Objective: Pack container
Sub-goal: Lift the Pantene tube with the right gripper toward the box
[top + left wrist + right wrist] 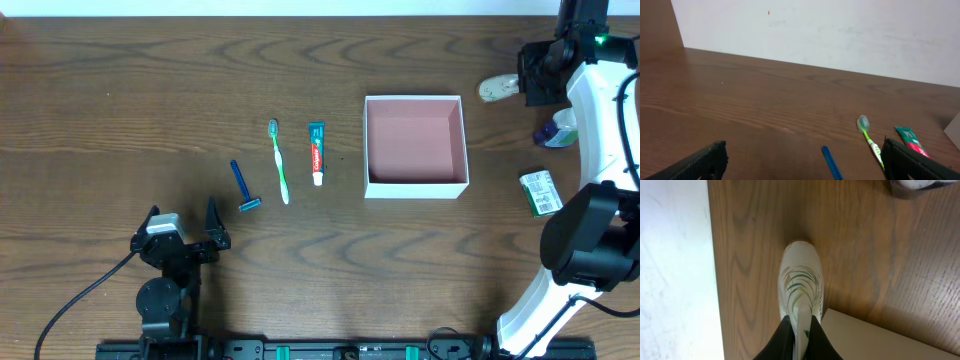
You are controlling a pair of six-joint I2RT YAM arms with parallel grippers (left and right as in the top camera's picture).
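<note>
Your right pincer (pixel 800 336) is clamped on one end of a white oval tube printed with green leaves (pixel 800 282), near the far right corner of the square white container with a pink inside (pixel 415 187), right of centre on the brown wooden desk (pixel 120 110). Your left pincer (pixel 182 210) gapes wide beside a blue plastic razor (pixel 243 187).

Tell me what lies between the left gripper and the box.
Overhead view: a blue razor, a green toothbrush and a toothpaste tube lie side by side between the left gripper and the box.
</note>
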